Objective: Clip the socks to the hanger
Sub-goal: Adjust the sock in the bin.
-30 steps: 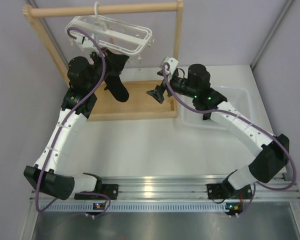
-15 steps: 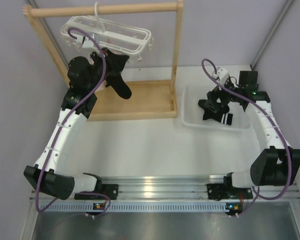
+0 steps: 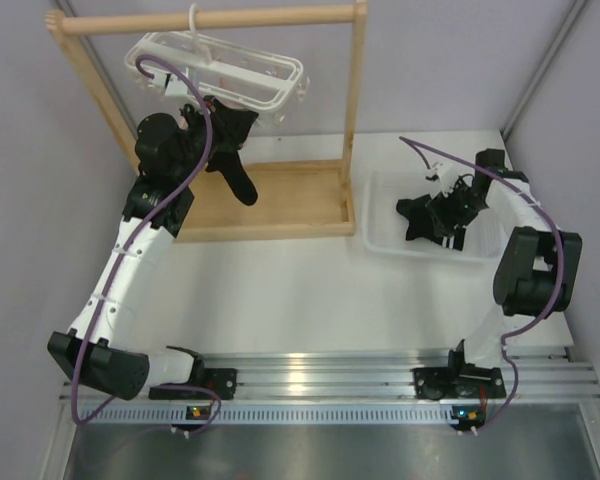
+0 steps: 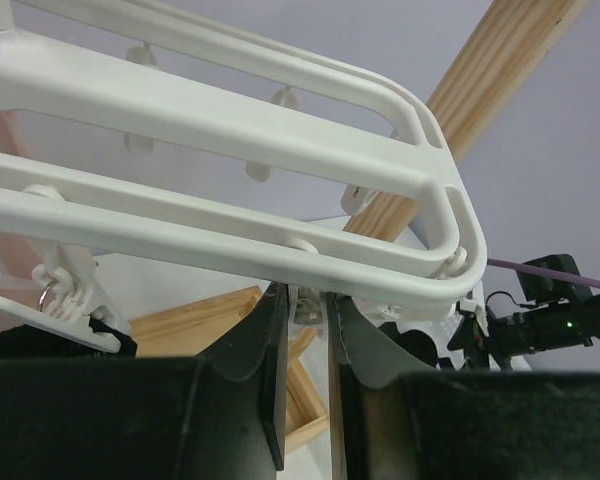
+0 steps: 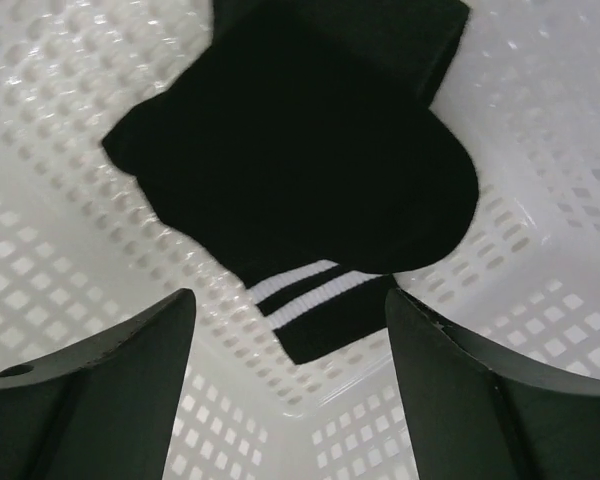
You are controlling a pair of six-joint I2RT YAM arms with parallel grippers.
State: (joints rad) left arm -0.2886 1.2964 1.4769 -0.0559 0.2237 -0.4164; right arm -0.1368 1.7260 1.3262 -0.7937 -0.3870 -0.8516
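Two things have changed in the last second, both on the right side. The right gripper (image 5: 288, 300) has left the middle of the table beside the wooden rack (image 3: 270, 200) and swung out over the white perforated basket (image 5: 540, 250). It now looks down into the basket with its fingers spread wide. Directly beneath it, framed between the two fingers, lie the black socks (image 5: 300, 150). A cuff with two white stripes pokes out nearest the fingertips. Nothing is gripped yet, and the fingers are not touching the fabric. I read this as the start of a fetch: the right arm has gone for the next sock and is lined up to drop and close on it.

The left arm has hardly moved. The left gripper (image 4: 307, 330) is raised just under the white hanger (image 4: 230, 120), its fingers drawn almost together on a small clip (image 4: 305, 305) dangling from the frame's lower rail. It appears to be nipping the clip, though actual contact is hard to confirm. Below and slightly to the gripper's right, in the overhead view, a hanging sock (image 3: 238, 180) droops from the hanger. It has swayed only a little, and I cannot tell which clip holds it.

So one sock looks to be up and more wait in the basket.
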